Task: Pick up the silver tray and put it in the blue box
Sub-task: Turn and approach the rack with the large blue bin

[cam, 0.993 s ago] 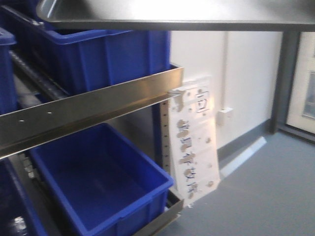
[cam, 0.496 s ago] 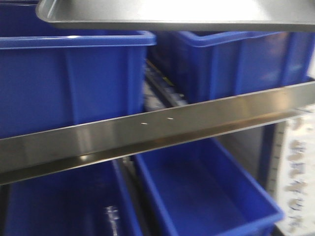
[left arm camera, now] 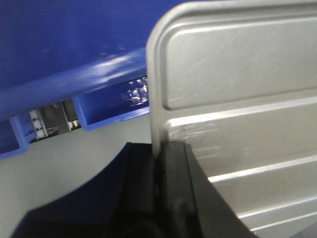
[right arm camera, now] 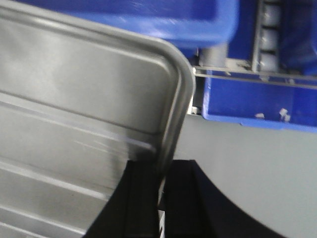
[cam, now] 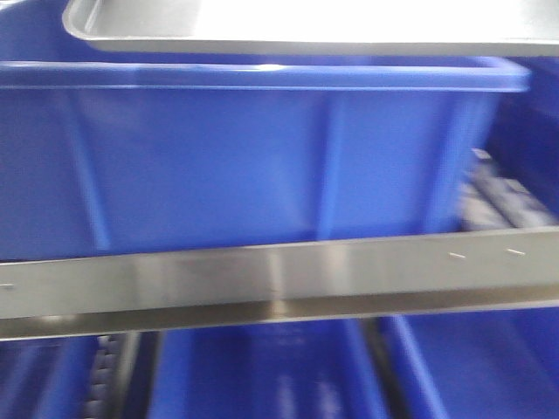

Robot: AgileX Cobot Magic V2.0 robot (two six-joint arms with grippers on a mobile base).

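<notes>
Top of frame: silver tray (cam: pixel 306 22) above blue box (cam: pixel 253 157) (front view blurred); left gripper (left arm camera: pixel 159 153), right gripper (right arm camera: pixel 161 173) each pinch tray rim.

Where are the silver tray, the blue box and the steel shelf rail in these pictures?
silver tray (left arm camera: pixel 237 74), left wrist view, on its flat base.
blue box (cam: pixel 244 166), front view, on its front wall.
steel shelf rail (cam: pixel 279 279), front view, on its shiny face.

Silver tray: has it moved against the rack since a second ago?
Yes. The silver tray has shifted left along the steel shelf rail; the blue box now fills the view beneath it.
</notes>
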